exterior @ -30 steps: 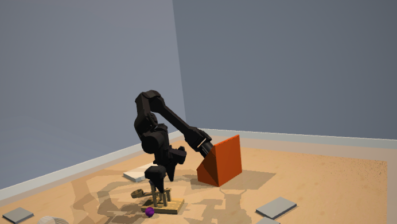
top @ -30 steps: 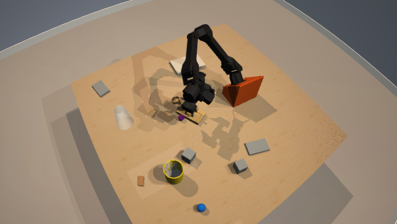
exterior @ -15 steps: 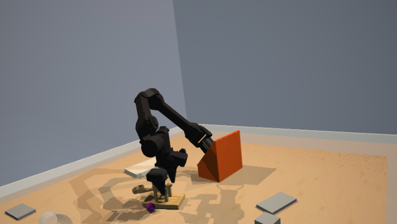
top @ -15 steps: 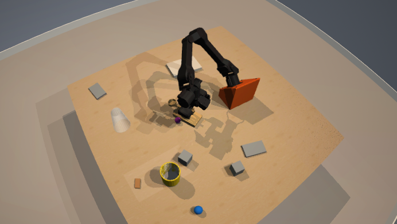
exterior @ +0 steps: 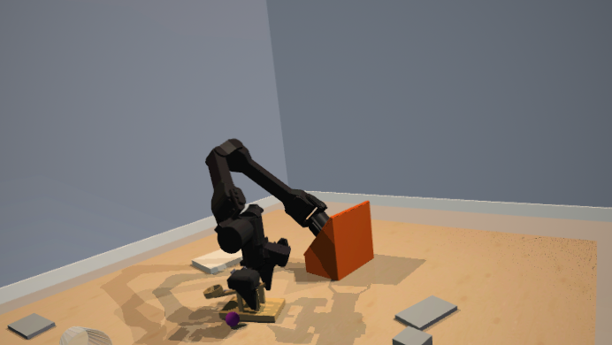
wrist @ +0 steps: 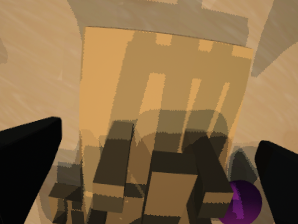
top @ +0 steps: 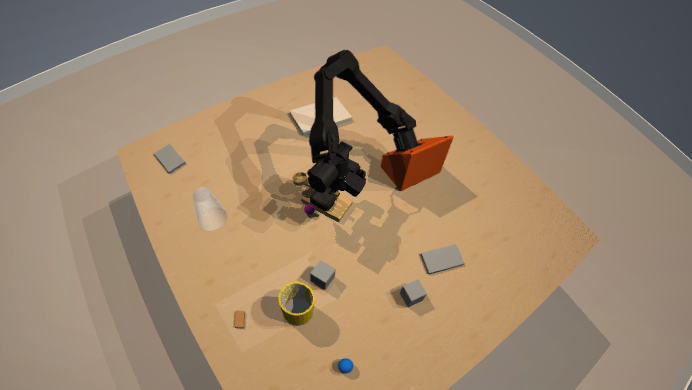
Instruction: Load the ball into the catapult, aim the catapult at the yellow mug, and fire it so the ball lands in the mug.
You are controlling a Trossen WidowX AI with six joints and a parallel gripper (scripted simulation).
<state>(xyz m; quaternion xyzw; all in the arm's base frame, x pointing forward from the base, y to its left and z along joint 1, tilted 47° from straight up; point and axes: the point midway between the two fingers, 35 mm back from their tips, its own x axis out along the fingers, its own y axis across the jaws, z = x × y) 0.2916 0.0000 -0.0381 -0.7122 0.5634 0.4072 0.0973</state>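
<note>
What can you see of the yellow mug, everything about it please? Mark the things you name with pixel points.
The yellow mug (top: 297, 319) is a round, straight-sided cup, upright and open at the top. Its outside and rim are yellow; the inside looks grey and whitish, and I see no ball in it. The material isn't clear, and no handle shows. It stands on the table, partly over a paler patch, between a small orange block (top: 240, 319) and a grey cube (top: 323, 274), with neither seeming to touch it. Only the top view shows it.
</note>
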